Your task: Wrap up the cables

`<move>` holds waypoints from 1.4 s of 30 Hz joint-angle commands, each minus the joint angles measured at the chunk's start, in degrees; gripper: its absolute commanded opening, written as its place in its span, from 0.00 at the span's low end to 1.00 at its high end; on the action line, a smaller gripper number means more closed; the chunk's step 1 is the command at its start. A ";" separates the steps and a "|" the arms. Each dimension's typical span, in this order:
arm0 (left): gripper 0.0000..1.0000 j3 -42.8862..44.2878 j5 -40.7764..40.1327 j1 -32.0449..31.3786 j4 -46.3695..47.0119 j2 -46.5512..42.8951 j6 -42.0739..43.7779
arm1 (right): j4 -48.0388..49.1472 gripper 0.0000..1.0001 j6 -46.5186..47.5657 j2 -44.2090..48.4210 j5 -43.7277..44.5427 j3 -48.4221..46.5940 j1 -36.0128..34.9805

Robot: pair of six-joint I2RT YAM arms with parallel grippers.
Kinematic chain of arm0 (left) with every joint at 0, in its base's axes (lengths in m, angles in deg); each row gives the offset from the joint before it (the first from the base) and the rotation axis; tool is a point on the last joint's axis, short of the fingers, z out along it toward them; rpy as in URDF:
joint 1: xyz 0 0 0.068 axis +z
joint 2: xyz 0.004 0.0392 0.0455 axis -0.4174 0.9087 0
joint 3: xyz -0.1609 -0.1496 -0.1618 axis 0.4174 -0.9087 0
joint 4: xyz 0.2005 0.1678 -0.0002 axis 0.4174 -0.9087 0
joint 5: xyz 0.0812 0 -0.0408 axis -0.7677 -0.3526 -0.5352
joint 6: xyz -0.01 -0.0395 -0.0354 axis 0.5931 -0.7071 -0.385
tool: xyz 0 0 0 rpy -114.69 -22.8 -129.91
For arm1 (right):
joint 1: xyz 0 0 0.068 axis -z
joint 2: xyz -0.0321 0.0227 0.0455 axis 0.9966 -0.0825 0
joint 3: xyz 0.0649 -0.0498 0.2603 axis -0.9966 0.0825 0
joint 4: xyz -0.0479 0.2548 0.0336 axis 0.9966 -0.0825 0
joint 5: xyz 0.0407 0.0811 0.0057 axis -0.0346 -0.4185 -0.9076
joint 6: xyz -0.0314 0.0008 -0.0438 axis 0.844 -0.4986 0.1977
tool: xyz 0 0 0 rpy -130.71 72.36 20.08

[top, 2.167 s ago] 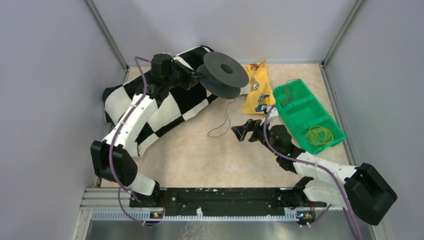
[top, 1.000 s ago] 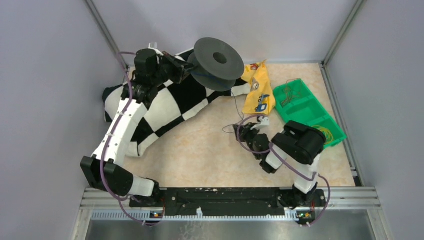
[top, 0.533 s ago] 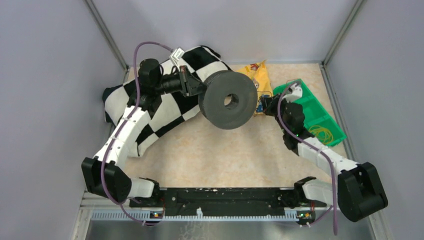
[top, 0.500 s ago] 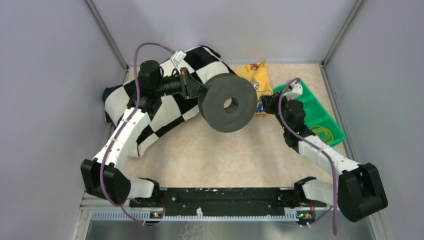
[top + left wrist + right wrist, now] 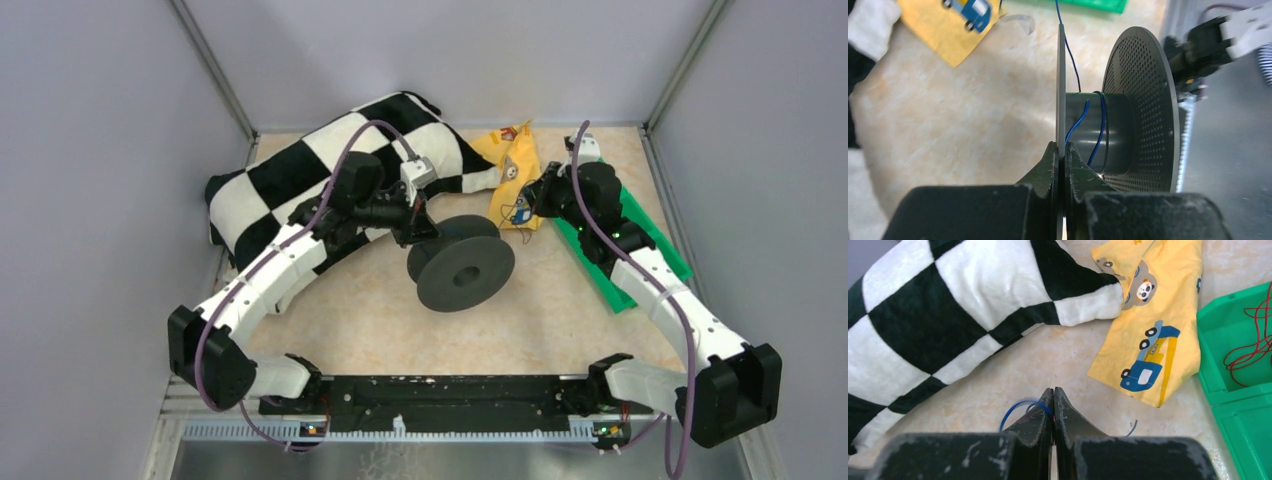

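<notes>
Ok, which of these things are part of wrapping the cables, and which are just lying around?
In use: grey spool, blue cable, left gripper clamping the spool, right gripper pinching the cable.
Lying about: checkered cloth, yellow cloth, green tray holding red cable.

I see a dark grey spool (image 5: pixel 462 272), one flange dotted all over with fine perforations, and the thin cable (image 5: pixel 1096 135) on it is blue. The plush cloth (image 5: pixel 948 305) is checked black and white. The yellow cloth (image 5: pixel 1153 315) is printed with a blue truck and a panda. The tray (image 5: pixel 1243 390) is bright green, and the wire (image 5: pixel 1253 340) in it is red. The counter (image 5: pixel 380 310) is mottled beige.
</notes>
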 commanded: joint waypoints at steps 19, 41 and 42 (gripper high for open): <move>0.00 -7.73 -71.98 -20.19 30.84 1.52 6.15 | -12.17 0.00 -6.67 -1.93 -24.27 -11.91 -10.29; 0.00 4.90 -80.85 -22.84 23.26 6.24 -26.67 | 14.56 0.00 -22.62 -1.08 -19.97 4.92 -15.66; 0.00 5.08 -81.11 -22.84 22.33 6.15 -27.64 | 14.53 0.00 -22.76 -1.06 -19.90 5.04 -15.69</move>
